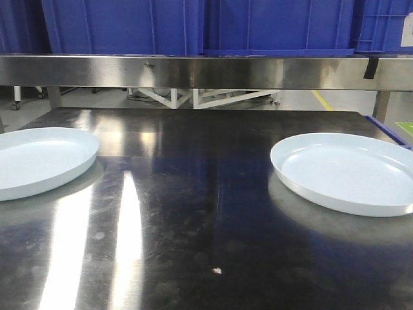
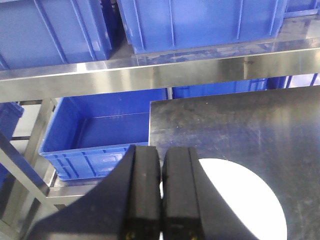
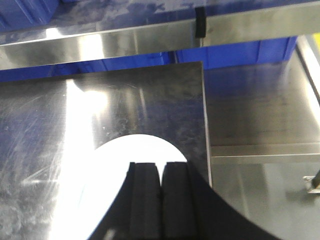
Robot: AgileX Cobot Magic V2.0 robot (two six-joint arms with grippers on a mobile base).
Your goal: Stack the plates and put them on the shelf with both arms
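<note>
left plate (image 1: 39, 160): flat on steel table (image 1: 193, 206)
right plate (image 1: 348, 171): flat, well apart
left gripper (image 2: 161, 160): pressed together, empty
right gripper (image 3: 160, 170): pressed together, empty

A dark, scratched stainless-steel tabletop (image 1: 213, 194) fills the front view, with bright streaks of reflected light (image 1: 129, 219) glaring at 7 o'clock. At 12 o'clock runs a brushed stainless-steel shelf (image 1: 193, 71) carrying large blue plastic crates (image 1: 271, 26). Beneath it show pale floor (image 1: 90, 97), a yellow floor line (image 1: 321, 99) at 1 o'clock, and white metal frame legs (image 1: 171, 97).
</note>
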